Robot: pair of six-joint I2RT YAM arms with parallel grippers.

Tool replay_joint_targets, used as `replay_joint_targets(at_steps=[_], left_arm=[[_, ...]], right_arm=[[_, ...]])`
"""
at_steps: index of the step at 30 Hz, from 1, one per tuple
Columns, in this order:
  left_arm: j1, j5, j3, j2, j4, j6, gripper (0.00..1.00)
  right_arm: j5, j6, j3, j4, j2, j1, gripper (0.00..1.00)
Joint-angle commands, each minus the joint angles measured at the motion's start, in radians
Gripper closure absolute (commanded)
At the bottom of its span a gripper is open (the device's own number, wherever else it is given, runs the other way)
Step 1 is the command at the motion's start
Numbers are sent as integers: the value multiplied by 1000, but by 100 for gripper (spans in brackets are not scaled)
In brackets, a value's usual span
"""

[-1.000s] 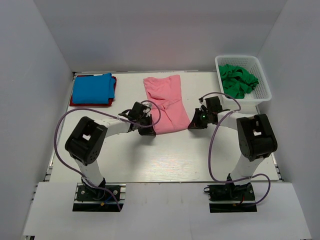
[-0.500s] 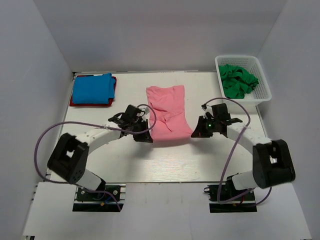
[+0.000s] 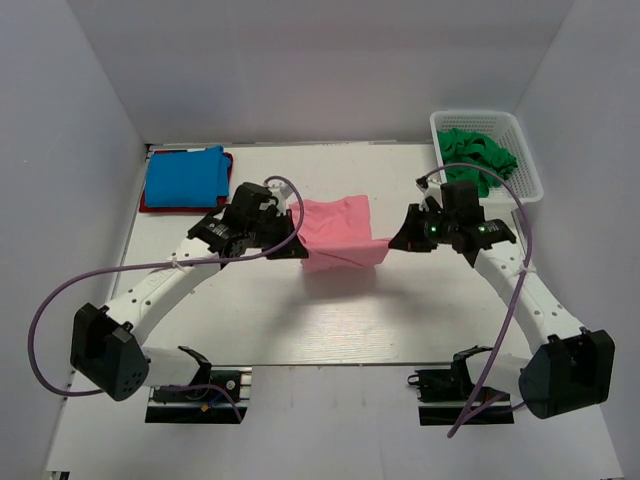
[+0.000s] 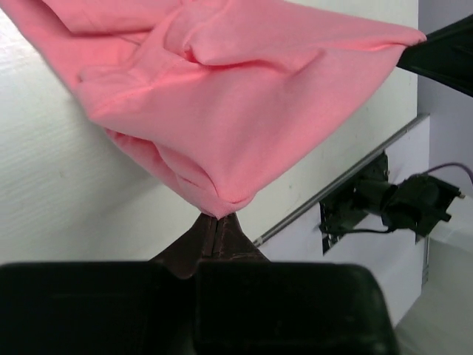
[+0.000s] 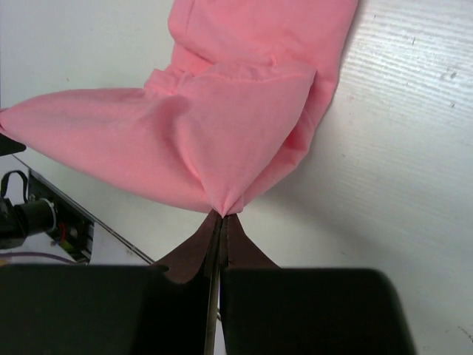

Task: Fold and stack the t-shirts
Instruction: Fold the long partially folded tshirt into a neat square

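The salmon pink t-shirt (image 3: 338,228) hangs stretched between my two grippers above the middle of the table. My left gripper (image 3: 296,247) is shut on its near left corner (image 4: 219,208). On the other side my right gripper (image 3: 393,243) is shut on the near right corner (image 5: 223,207). The shirt's far part still lies on the table in the wrist views. A folded bright blue t-shirt (image 3: 184,176) rests on a red t-shirt (image 3: 226,180) at the far left. Several dark green t-shirts (image 3: 476,160) fill the basket.
The white lattice basket (image 3: 528,170) stands at the far right corner. White walls enclose the table (image 3: 330,320) on three sides. Both arm bases (image 3: 195,385) sit at the near edge, cables looping beside them.
Both grippers have lifted the pink t-shirt's near corners up and towards the far side, so the shirt folds over itself. Both arms have stretched outward.
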Motion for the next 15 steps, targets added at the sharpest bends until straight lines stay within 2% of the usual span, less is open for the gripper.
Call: replay_joint_targets(at_steps=[1, 8, 12, 15], left_arm=[[7, -99, 74, -2, -9, -2, 100], [25, -293, 152, 116, -9, -25, 100], [45, -383, 256, 202, -21, -25, 100], [71, -396, 310, 268, -8, -25, 100]], right_arm=[[32, 27, 92, 23, 51, -7, 100], [10, 8, 293, 38, 249, -7, 100], [16, -5, 425, 35, 349, -9, 100], [7, -9, 514, 4, 438, -10, 100]])
